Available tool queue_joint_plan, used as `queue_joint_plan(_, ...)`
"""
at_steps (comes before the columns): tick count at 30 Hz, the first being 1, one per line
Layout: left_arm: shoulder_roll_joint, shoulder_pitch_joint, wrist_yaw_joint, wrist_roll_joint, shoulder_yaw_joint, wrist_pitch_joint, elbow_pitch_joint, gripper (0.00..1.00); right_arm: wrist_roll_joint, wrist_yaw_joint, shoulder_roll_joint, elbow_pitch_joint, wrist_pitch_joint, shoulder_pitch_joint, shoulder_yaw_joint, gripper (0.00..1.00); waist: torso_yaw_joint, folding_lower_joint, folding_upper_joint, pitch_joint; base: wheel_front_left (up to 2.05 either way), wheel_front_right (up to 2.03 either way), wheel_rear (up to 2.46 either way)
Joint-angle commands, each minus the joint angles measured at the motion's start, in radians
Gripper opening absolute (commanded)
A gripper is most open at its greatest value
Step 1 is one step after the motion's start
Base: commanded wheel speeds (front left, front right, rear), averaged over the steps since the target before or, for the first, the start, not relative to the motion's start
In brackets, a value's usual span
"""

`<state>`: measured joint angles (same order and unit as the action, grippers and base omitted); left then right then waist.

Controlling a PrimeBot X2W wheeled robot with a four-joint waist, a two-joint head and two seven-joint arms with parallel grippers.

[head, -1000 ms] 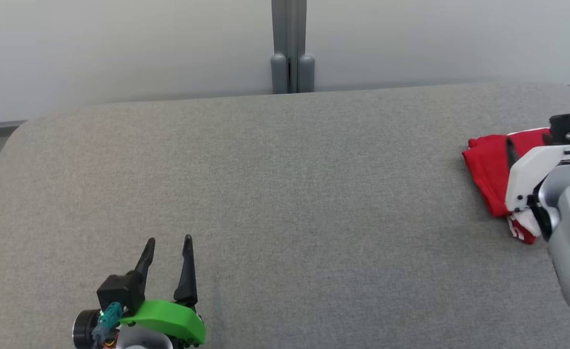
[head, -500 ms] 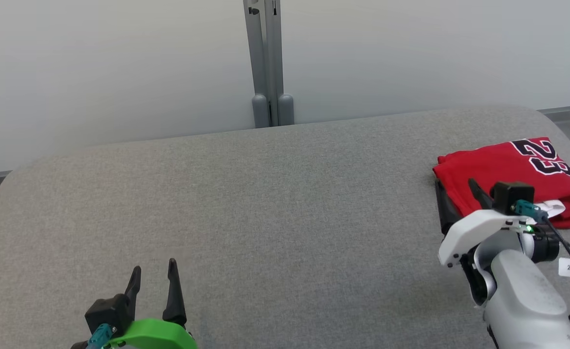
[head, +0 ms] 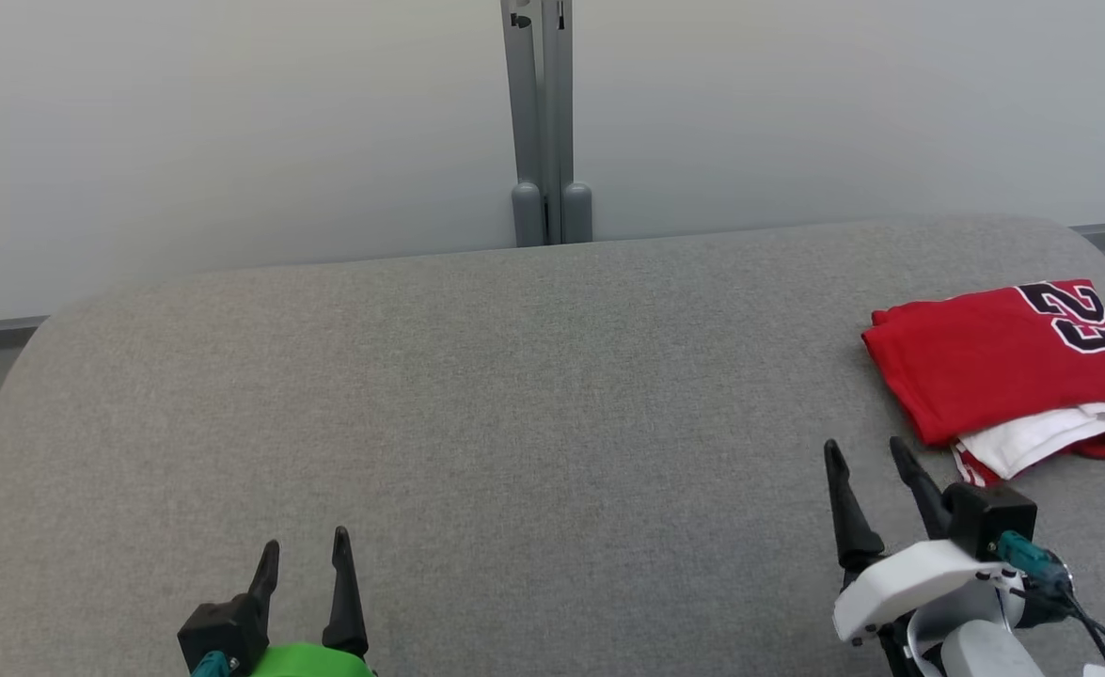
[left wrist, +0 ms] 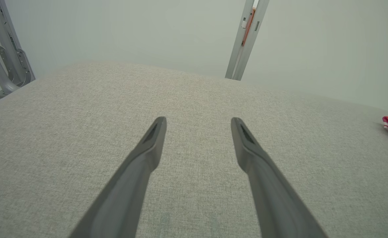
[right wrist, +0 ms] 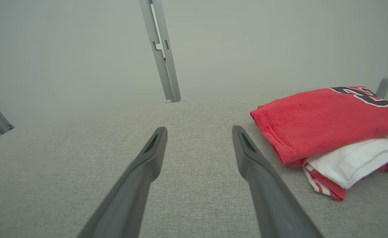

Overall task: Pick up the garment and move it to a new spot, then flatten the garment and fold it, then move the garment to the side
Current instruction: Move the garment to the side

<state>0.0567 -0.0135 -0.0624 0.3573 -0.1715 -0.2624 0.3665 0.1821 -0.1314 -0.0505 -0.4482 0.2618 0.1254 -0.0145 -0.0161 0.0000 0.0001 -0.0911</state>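
**Folded jersey lies at the side; both grippers empty**

The red jersey lies folded into a compact stack on the grey fabric-covered table. It sits well to the right of the grey post and nearer the robot than the post, close to the table's right end. A white layer sticks out from under the stack's near edge, and black numerals show on the top panel.

The left gripper hangs left of the post, low over the near part of the table, with its jaws spread wide and nothing between them. The right gripper is right of the post, just short of the jersey's near corner and apart from it. Its jaws are also wide and empty, and the right wrist view shows its fingers pointing past the stack's left edge.

Judging by how things lie, the fold and the move to the side look finished, and what remains is a clean exit. The right arm should keep its fingers off the cloth, because a tip catching the loose white layer or the hem could drag the stack open. If the protruding white layer counts as untidy, a light push with the flat of one finger should tuck it in better than a pinch would. The stack also lies near the table's right end, so any nudge should go toward the post.
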Motion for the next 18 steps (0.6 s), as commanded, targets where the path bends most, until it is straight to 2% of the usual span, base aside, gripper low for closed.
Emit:
queue_joint_plan(1, 0.001, -0.013, 0.002, -0.012, 0.001, -0.003, 0.001, 1.00, 0.013, 0.002, -0.002, 0.027, 0.003, -0.025, -0.008, 1.00, 0.005, 0.0000, -0.0001, 0.001, 0.00, 0.00, 0.00)
queue_joint_plan(10, -0.003, -0.020, -0.004, -0.018, -0.009, -0.003, 0.001, 1.00, 0.034, 0.002, -0.001, 0.127, 0.003, -0.108, -0.071, 1.00, 0.023, 0.0000, -0.0001, 0.000, 0.00, 0.00, 0.00)
queue_joint_plan(18, -0.004, -0.019, -0.015, -0.021, -0.014, -0.003, -0.004, 1.00, 0.023, 0.002, -0.001, 0.140, 0.001, -0.121, -0.079, 1.00, 0.029, 0.0000, -0.0001, -0.001, 0.00, 0.00, 0.00)
